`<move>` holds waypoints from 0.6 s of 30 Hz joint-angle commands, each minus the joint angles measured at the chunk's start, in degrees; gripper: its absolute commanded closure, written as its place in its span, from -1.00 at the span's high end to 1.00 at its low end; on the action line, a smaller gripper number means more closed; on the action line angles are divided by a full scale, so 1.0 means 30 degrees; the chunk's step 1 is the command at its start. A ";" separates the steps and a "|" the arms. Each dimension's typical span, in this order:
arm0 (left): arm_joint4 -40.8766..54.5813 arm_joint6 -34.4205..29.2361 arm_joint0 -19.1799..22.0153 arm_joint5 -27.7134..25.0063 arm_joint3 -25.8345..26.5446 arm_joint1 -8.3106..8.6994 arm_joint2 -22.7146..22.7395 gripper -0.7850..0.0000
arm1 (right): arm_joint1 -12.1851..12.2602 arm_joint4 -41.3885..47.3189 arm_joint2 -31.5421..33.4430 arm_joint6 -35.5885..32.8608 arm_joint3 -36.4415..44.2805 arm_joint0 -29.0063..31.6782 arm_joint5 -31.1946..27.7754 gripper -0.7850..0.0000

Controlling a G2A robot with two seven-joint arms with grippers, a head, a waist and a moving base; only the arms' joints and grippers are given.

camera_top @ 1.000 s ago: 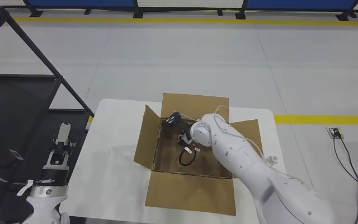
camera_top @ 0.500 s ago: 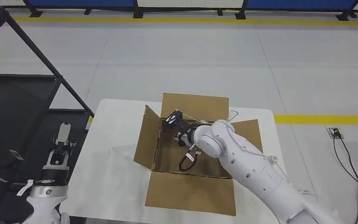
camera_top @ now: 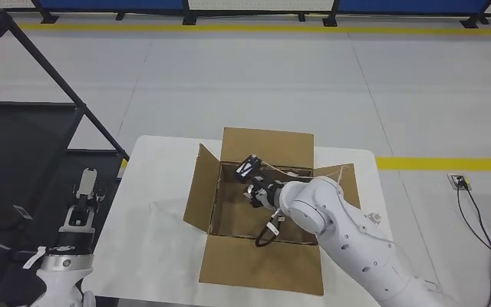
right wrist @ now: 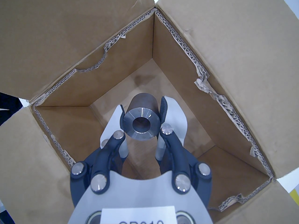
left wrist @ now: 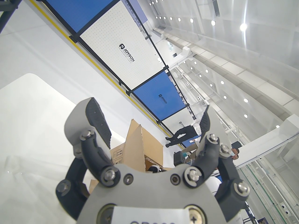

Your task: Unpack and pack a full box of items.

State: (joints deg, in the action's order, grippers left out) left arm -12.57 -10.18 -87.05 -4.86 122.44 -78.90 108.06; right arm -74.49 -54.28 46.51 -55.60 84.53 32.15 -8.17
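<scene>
Brown cardboard makes up the box, which sits open on the white table with its four flaps folded out. The right arm reaches into it from the near right. In the last second the fat white part of this arm has slid toward the near right side. The black cable hanging from it has swung from the middle of the box to its near wall. The wrist has stayed over the far half of the box and moved just a little to the right. The right gripper has its two fingers closed partway around a grey metal tube, one finger on each side. The tube stands upright over the box floor, and it does not touch the floor. I see nothing else lying in the box. So I think this tube is either the last thing to come out or the first thing to go back in, and I cannot tell which. The left gripper has not moved. It waits off to the left of the table, pointing up, with its fingers wide open and nothing in them.
</scene>
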 commanded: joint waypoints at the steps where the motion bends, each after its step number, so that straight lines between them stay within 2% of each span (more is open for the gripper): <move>1: 0.0000 0.0000 0.0000 0.0000 0.0000 0.0000 0.0000 1.00 | 0.0000 0.0000 0.0000 -0.0001 0.0000 0.0000 0.0000 -1.00; 5: 0.0000 0.0000 0.0000 0.0000 0.0000 0.0000 0.0000 1.00 | 0.0078 0.0208 0.0491 0.0704 0.0568 0.0318 -0.0216 -1.00; 9: 0.0000 0.0000 0.0000 0.0000 0.0000 0.0000 0.0000 1.00 | 0.0651 -0.0021 0.2616 0.0251 0.2842 0.1584 -0.0459 -1.00; 13: 0.0000 0.0000 0.0000 0.0000 0.0000 0.0000 0.0000 1.00 | 0.1529 -0.0136 0.6173 -0.0740 0.6588 0.4488 -0.1089 -1.00; 18: 0.0000 0.0000 0.0000 0.0000 0.0000 0.0000 0.0000 1.00 | 0.2423 0.0405 1.1414 -0.1621 1.1532 0.9399 -0.1969 -1.00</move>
State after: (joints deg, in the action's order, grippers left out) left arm -12.57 -10.18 -87.05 -4.86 122.44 -78.90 108.06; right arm -67.60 -53.39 76.79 -60.07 116.02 56.88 -13.69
